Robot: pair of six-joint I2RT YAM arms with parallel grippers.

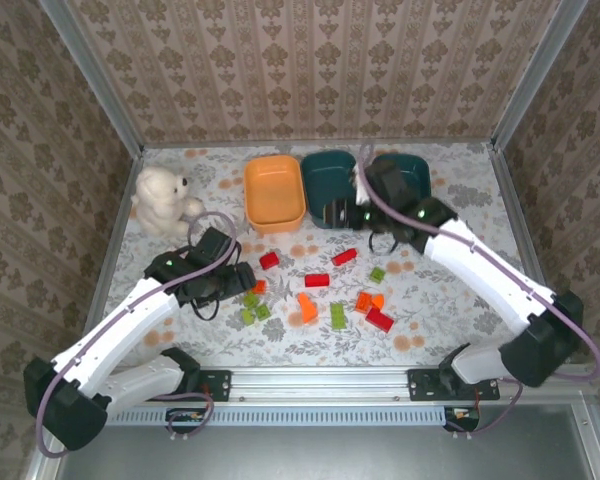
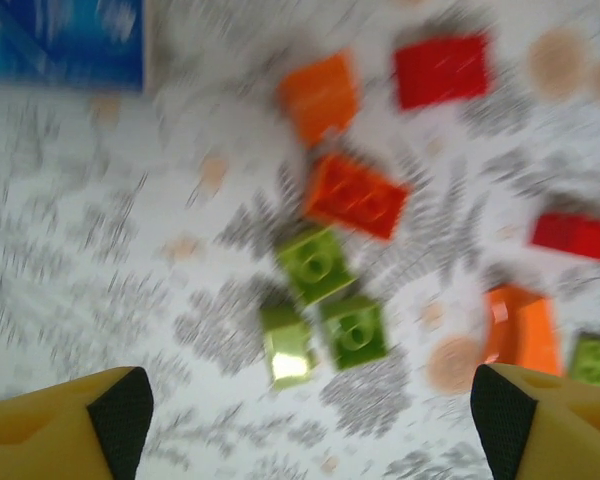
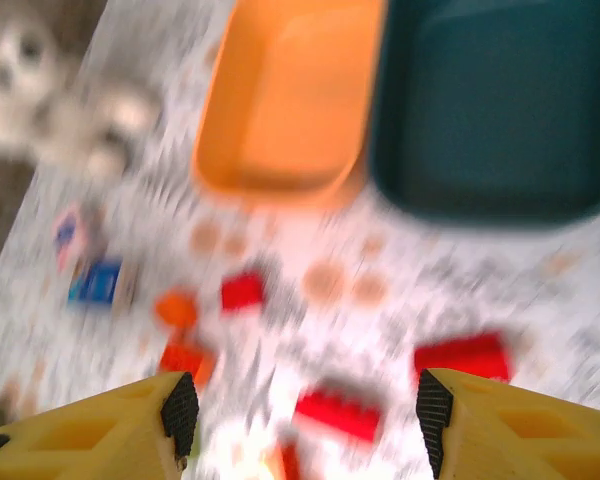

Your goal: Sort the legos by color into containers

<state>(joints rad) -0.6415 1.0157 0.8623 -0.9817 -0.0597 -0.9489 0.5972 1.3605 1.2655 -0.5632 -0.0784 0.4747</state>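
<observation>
Red, orange and lime green legos lie scattered mid-table, among them a red one [image 1: 317, 279] and an orange one [image 1: 306, 307]. At the back stand an orange tray [image 1: 275, 192], a teal tray [image 1: 328, 187] and a second teal tray [image 1: 410, 172] partly behind the right arm. My left gripper [image 1: 225, 275] [image 2: 310, 430] hangs open above three green legos [image 2: 317, 262]. My right gripper [image 1: 345, 213] [image 3: 307, 415] is open over red legos [image 3: 340, 412], in front of the orange tray [image 3: 285, 90] and the teal tray [image 3: 500, 100]. Both wrist views are blurred.
A white teddy bear [image 1: 163, 200] sits at the back left. A small blue-and-pink block [image 3: 95, 282] lies on the left, near the left gripper. Metal rails and patterned walls close in the table on three sides.
</observation>
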